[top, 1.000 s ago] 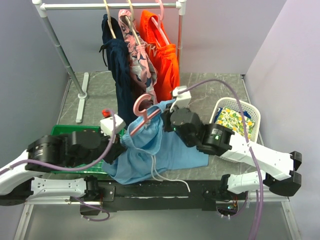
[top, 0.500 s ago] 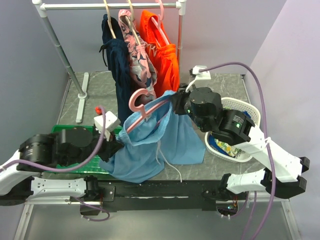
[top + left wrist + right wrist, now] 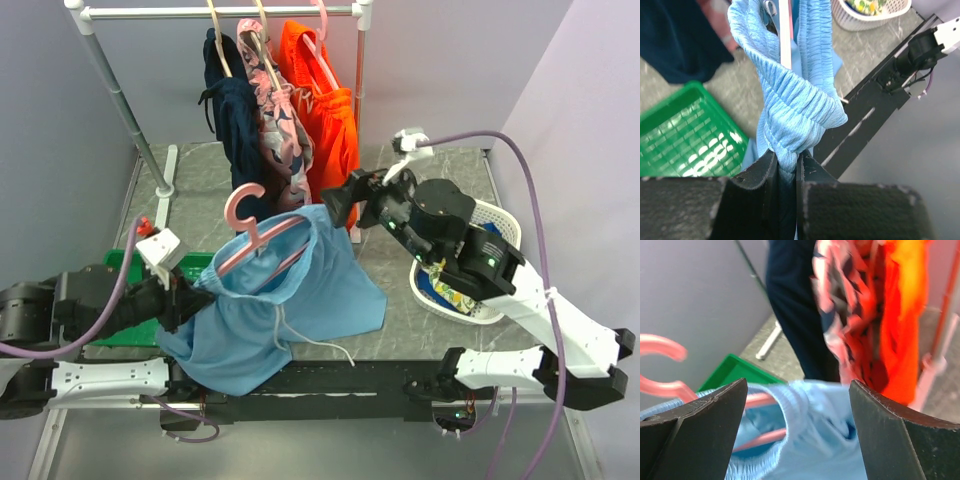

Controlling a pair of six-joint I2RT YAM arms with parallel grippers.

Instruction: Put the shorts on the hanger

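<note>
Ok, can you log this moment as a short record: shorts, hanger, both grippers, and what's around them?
shorts: blue shorts, held up by the waistband
hanger: pink hanger, frame inside the waistband, hook free above
left gripper: shut on the bunched waistband
right gripper: open, holding nothing, facing the waistband
rack: three garments hanging
baskets: green basket on the left, white basket on the right

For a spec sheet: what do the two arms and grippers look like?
White shells with black joints on the left arm and right arm. A thick lavender cable runs along each. A white camera block tops each wrist; matte black wedge-shaped fingers.
</note>
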